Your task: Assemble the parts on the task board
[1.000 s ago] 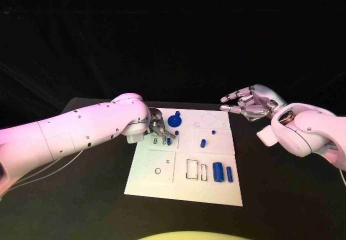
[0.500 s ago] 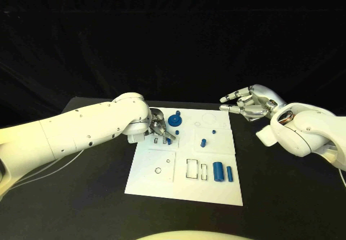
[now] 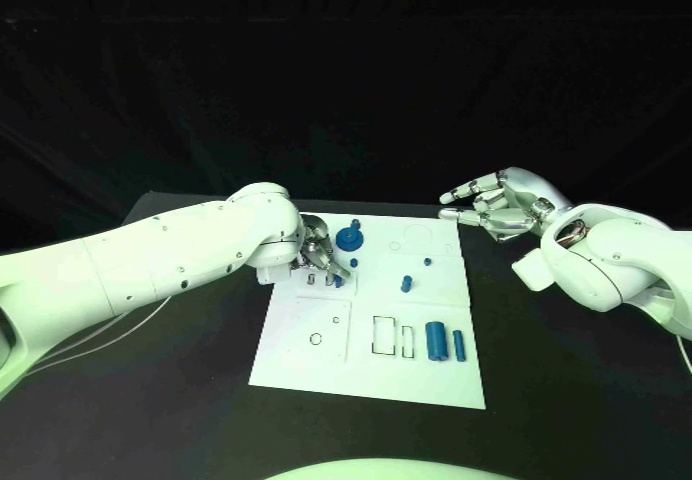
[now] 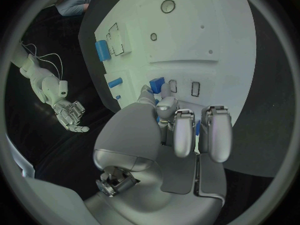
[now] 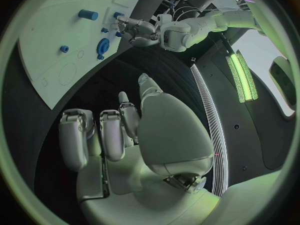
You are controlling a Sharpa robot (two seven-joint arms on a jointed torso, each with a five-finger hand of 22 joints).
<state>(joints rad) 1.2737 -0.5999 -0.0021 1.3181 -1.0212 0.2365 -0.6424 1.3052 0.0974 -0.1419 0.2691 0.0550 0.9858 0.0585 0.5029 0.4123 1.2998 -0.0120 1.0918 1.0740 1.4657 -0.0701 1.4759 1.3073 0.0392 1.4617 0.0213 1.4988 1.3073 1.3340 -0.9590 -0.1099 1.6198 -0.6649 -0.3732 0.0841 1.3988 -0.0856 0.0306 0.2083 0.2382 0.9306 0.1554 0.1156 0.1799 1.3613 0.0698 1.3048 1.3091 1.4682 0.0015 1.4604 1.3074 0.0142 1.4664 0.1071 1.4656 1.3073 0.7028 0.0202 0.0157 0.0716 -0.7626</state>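
L hand point(image 3: 320, 258): low over flat white task board point(image 3: 332, 350), fingers curled over small blue peg point(image 4: 156, 83); grip can't tell.
R hand point(image 3: 493, 208): raised off board's far corner, fingers nearly shut, holding nothing.
Blue gear point(image 3: 351, 239): just beyond L fingertips.

The task board point(image 3: 325, 355) is white, printed with thin black outlines (rectangles and small circles). The parts point(image 3: 436, 343) on it are blue, the gear point(image 3: 351, 240) included. The counter point(image 3: 159, 400) is black. Both arms are white, each hand point(image 3: 490, 208) silver.
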